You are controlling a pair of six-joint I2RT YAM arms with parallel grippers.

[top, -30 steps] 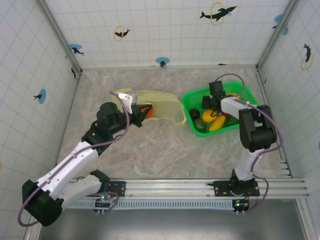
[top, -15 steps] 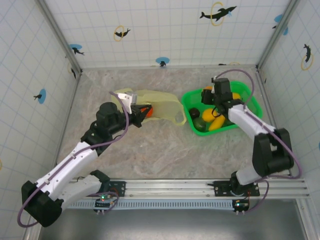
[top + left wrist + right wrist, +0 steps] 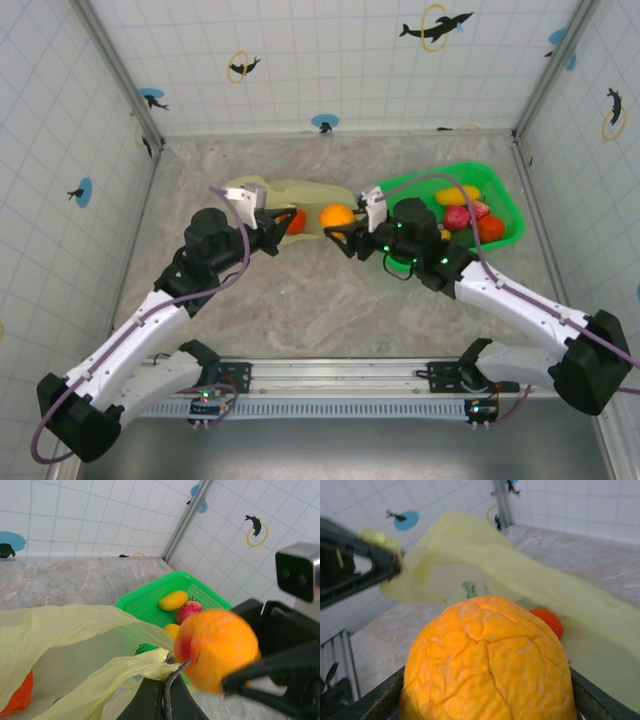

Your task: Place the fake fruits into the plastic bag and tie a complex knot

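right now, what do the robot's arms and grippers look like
Both are alike: white shells on the long links, chunky black joint housings, and a thin purple cable looping alongside. The left arm and right arm carry a black left gripper and right gripper, each with a small pale camera box at the wrist.

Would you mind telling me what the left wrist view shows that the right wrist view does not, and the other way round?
Left wrist, not right wrist: the green basket holding a yellow fruit and a red fruit.
Right wrist, not left wrist: the left gripper seen from outside, shut on the plastic bag's edge, and the wrinkled skin of the orange up close.
Both: the orange held in the right gripper, the plastic bag, and an orange-red fruit inside it.
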